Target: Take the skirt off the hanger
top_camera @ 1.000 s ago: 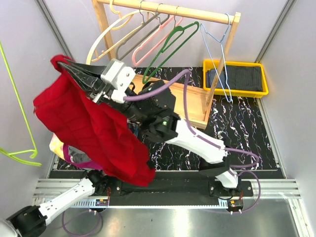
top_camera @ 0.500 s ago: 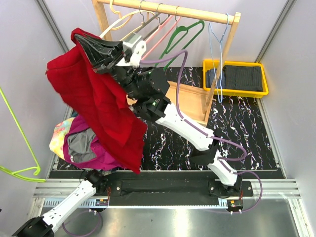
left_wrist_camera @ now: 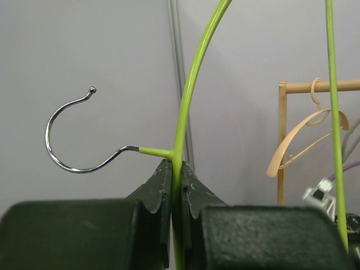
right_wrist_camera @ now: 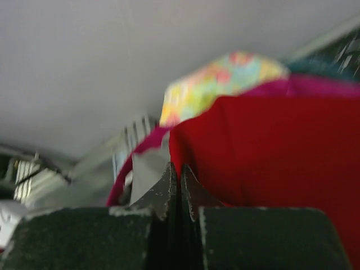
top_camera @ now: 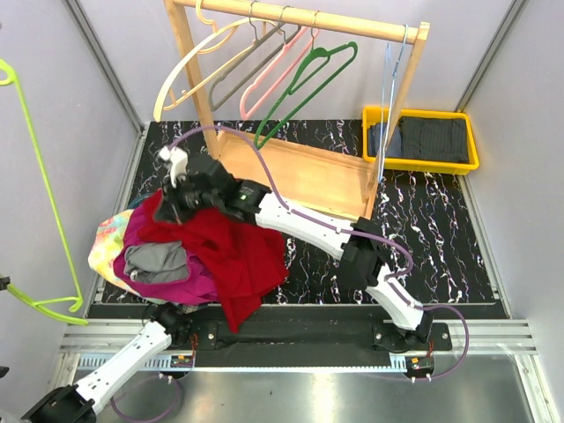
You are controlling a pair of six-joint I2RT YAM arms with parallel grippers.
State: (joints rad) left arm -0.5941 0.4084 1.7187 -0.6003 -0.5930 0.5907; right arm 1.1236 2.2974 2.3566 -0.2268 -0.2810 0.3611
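Tabletop: one skirt pinched in right jaws, one lime hanger in left jaws

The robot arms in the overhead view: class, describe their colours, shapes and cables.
The right arm and left arm are built of white tube links joined by black joint housings. A purple cable loops along the right arm. The left gripper and right gripper have black, grainy fingers tapering to wedge tips.

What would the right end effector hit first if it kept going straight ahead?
Probably the crumpled magenta garment just past the red fabric skirt that the right end effector grips; depth is unclear.
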